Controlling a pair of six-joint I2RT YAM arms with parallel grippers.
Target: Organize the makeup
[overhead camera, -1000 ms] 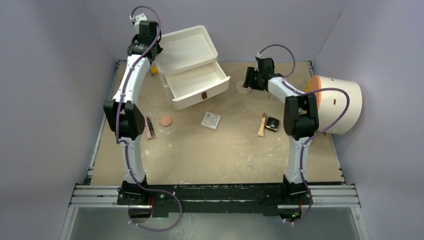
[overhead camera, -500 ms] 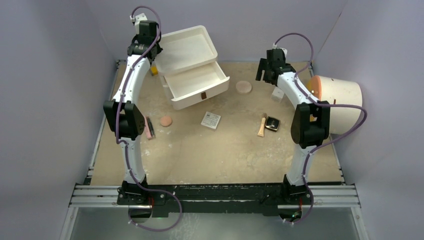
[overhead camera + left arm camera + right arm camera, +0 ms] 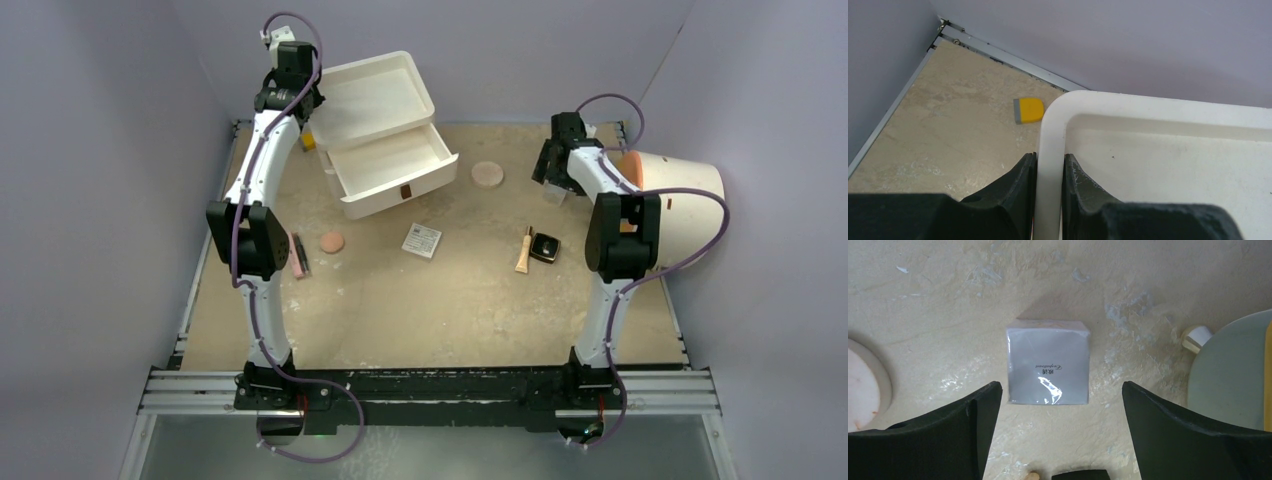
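As the right gripper [image 3: 1060, 392] is hovering w/ fingers spread, the small white wrapped box [image 3: 1048, 369] is lying directly below, betw. them, far right on the table [image 3: 948, 300]; squarish, no real long axis. Meanwhile the left gripper [image 3: 1048, 161] is pinching the rim of the white tray [image 3: 1053, 115], so the right one is nearer. Glossy wrap is looking slippery; peach disc [image 3: 862, 385] and cream cylinder [image 3: 1228, 370] are leaving room either side.

Script on the white box [image 3: 1048, 362] is illegible.
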